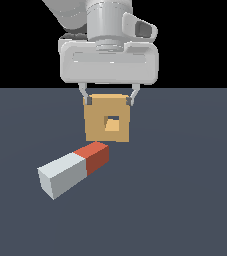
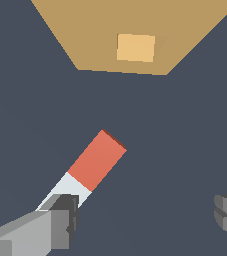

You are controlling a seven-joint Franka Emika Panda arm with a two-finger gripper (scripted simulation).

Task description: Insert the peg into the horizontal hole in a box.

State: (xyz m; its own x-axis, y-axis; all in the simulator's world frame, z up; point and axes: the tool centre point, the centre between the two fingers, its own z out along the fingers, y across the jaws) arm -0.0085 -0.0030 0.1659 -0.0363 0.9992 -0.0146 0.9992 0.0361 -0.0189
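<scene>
The peg (image 1: 74,169) lies on the table, apparently at seven o'clock from the box (image 1: 107,119). The hand (image 1: 110,101) hangs wide and empty above; best descend squarely astride the peg's white half.

So there's a long square-section bar, half pale grey-white and half red-orange (image 1: 75,169), lying flat on the dark floor in the lower left-centre of the exterior frame. It sits at a diagonal, grey end toward the lower left, red end pointing up and right. Just above that red tip, near the frame's centre, stands a tan yellow-brown cube-like block (image 1: 107,118), upright. A small square opening (image 1: 112,123) goes through the middle of its face. Bar and block look close, but whether they touch I can't tell.
</scene>
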